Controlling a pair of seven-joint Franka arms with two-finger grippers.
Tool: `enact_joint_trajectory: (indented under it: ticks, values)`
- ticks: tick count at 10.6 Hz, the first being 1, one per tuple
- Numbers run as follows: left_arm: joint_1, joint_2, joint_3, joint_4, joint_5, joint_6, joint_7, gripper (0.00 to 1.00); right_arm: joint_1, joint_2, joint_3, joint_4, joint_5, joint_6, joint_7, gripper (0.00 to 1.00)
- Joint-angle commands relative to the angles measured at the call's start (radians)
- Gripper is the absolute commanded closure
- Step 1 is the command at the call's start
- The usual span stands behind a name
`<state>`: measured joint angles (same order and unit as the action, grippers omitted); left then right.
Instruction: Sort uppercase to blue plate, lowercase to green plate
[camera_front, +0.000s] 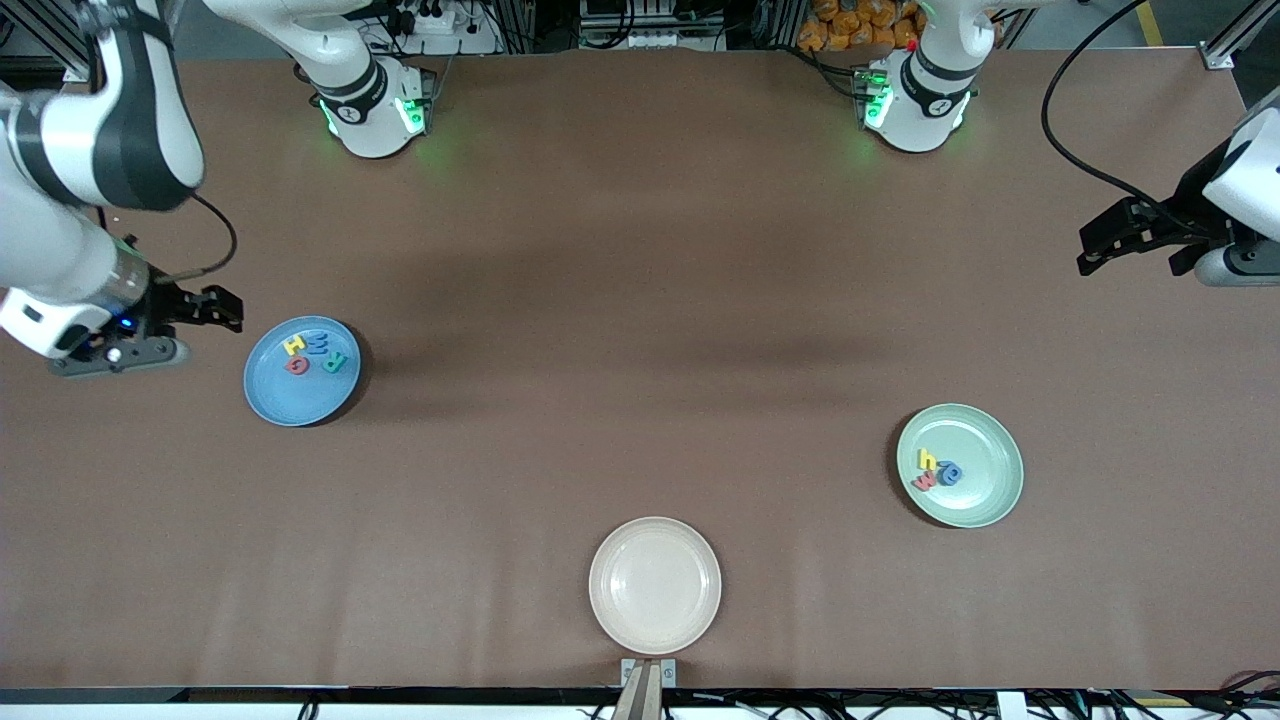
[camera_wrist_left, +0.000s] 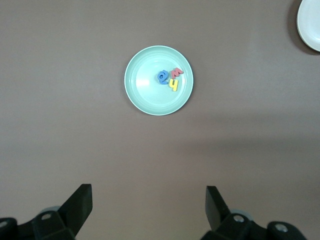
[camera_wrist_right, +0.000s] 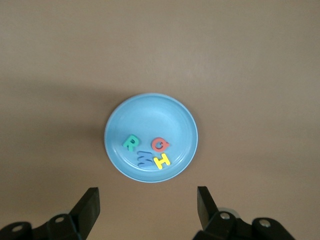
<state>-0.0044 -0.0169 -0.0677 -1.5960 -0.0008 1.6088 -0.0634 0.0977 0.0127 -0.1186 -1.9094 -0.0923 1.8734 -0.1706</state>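
Cream plate (camera_front: 654, 585) sits nearest the camera, bare; the right gripper (camera_front: 215, 308) hangs just beside the blue plate (camera_front: 275, 400), fingers spread and holding nothing; its uppercase letters (camera_front: 316, 353) lie clustered inside. The green plate (camera_front: 985, 470) holds three lowercase letters (camera_front: 935, 468); the left gripper (camera_front: 1115, 240) waits well apart from it, released. Judging by this, sorting looks finished; both arms should lift clear without brushing either rim.

Brown matte table (camera_front: 640, 300) fills nearly the whole scene — soft wide shadows lie across its middle, light even from above. Along its edge farthest from the front camera: metal frame posts (camera_front: 40, 30), a power strip with cables (camera_front: 430, 20), and a heap of orange objects (camera_front: 860, 22). A small metal bracket (camera_front: 648, 672) sits at the nearest edge — cables run below it.
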Motion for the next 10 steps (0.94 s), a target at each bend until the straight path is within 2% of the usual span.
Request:
enact_joint_trajectory:
  ticks: [1,2,3,10]
  values:
    - [0.003,-0.011,-0.006,-0.001,0.01,-0.003,0.002,0.0,-0.056,-0.052,0.081,0.082,0.003,-0.098,0.081,0.0]
    - [0.003,-0.011,-0.006,-0.002,0.01,-0.003,0.004,0.0,-0.084,-0.066,0.123,0.108,0.003,-0.103,0.112,0.0]
    - [0.003,-0.011,-0.006,-0.001,0.01,-0.004,0.011,0.0,-0.095,-0.077,0.138,0.13,0.003,-0.109,0.114,0.0]
    - [0.001,-0.011,-0.006,-0.001,0.01,-0.006,0.013,0.0,-0.101,-0.076,0.137,0.266,0.003,-0.223,0.14,0.0]
